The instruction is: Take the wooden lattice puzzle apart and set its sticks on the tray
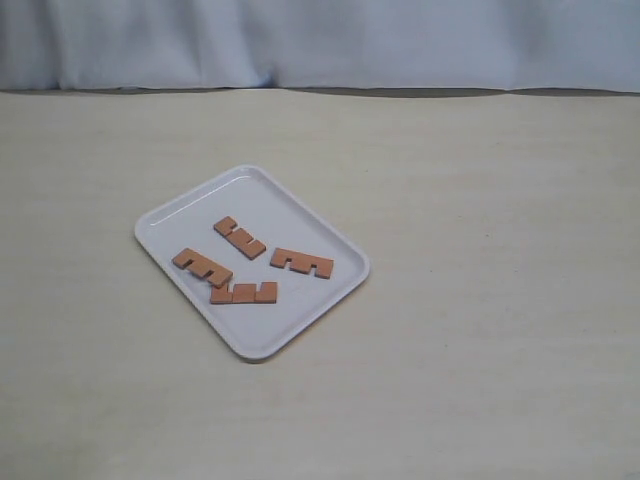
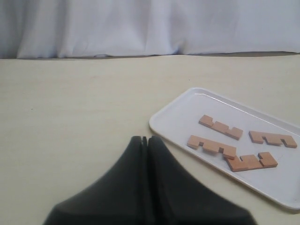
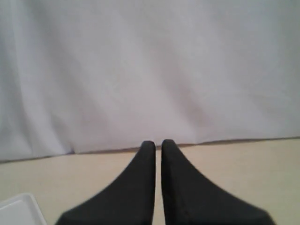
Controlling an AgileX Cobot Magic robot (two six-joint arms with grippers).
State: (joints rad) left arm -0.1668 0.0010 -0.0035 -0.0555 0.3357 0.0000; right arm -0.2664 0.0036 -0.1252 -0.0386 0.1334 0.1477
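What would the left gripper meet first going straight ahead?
Likely nothing until the white curtain; the left gripper points over the table, with the tray off to one side.

**Pale table, one tray**

A beige, matte table (image 1: 480, 380) fills the exterior view from near edge to far. Directly on it lies a white rectangular tray (image 1: 200, 222) (rounded corners, low rim), flat, turned at an angle, left of the middle.
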